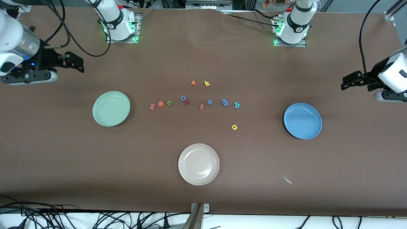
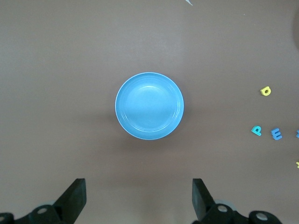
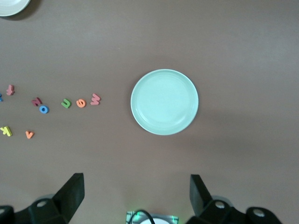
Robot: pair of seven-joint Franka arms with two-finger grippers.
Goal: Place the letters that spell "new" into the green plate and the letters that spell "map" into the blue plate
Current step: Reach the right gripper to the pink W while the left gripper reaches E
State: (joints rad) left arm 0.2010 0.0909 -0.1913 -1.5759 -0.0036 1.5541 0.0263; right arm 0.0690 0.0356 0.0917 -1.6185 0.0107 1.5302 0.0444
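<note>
Six wanted letters lie unsorted, both plates (green plate (image 1: 111,108), blue plate (image 1: 302,121)) bare; left pincer (image 2: 139,198) and right pincer (image 3: 137,196) hover wide open, needing a first descent.

A cream plate (image 1: 198,164) sits nearer the camera than scattered spare letters (image 1: 207,83).
</note>
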